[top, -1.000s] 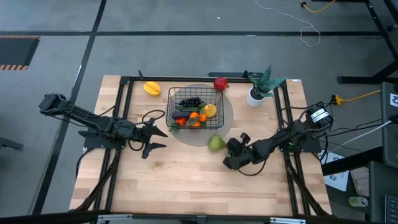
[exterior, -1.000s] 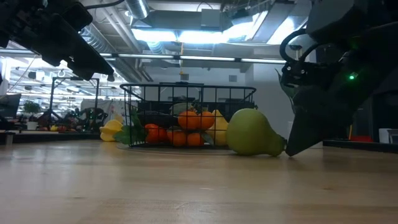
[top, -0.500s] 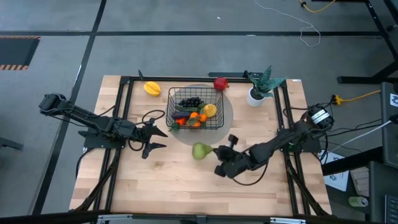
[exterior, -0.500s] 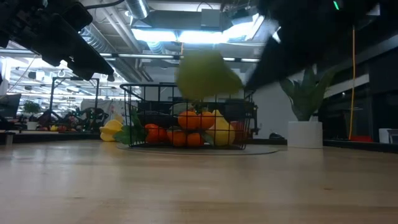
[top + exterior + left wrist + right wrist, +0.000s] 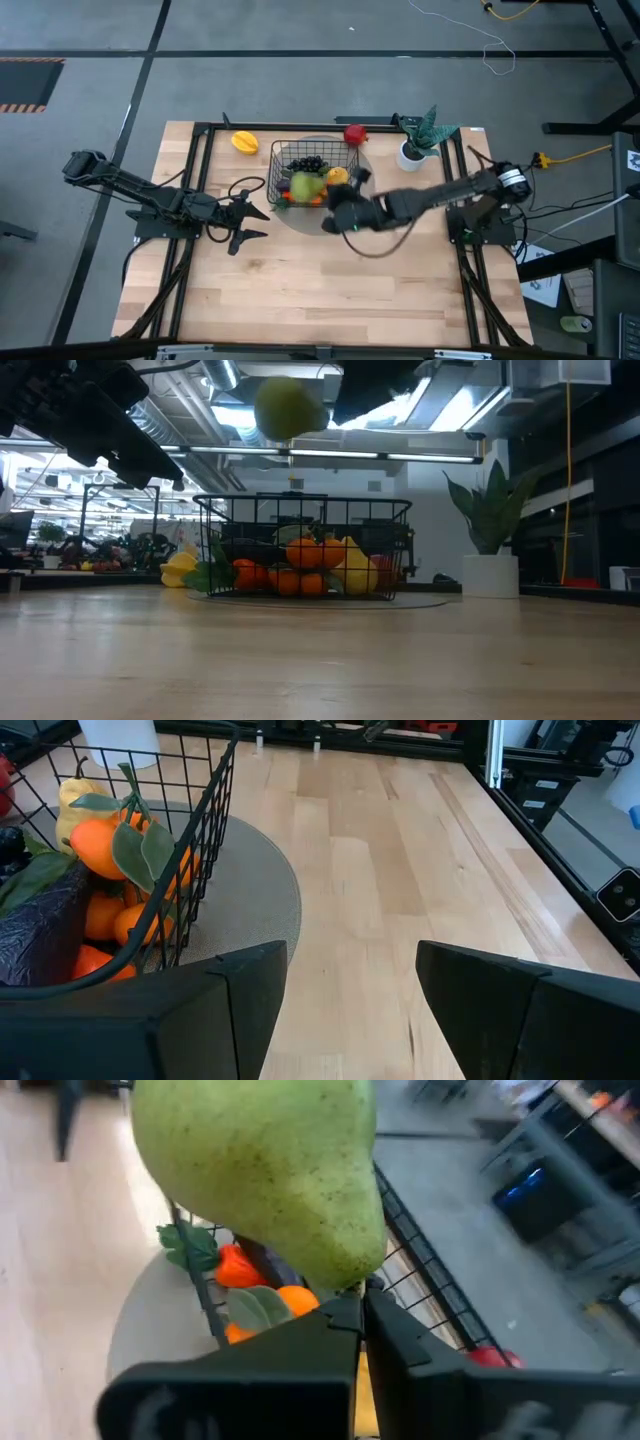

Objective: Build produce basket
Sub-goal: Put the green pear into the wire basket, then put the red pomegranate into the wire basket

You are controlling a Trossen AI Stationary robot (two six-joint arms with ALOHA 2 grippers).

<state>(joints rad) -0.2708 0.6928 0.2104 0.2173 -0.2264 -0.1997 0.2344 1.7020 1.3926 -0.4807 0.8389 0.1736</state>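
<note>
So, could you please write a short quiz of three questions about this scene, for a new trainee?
1. True or false: the green pear is lying on the table in front of the basket.
2. Which arm holds the pear? A) the left B) the right C) neither
3. Fill in: the left gripper waits beside the basket with its fingers ____.

Key
1. False. The right gripper holds it in the air above the basket; the low view shows it well above the rim.
2. B
3. open. The left wrist view shows a wide gap between them and nothing inside.
</note>
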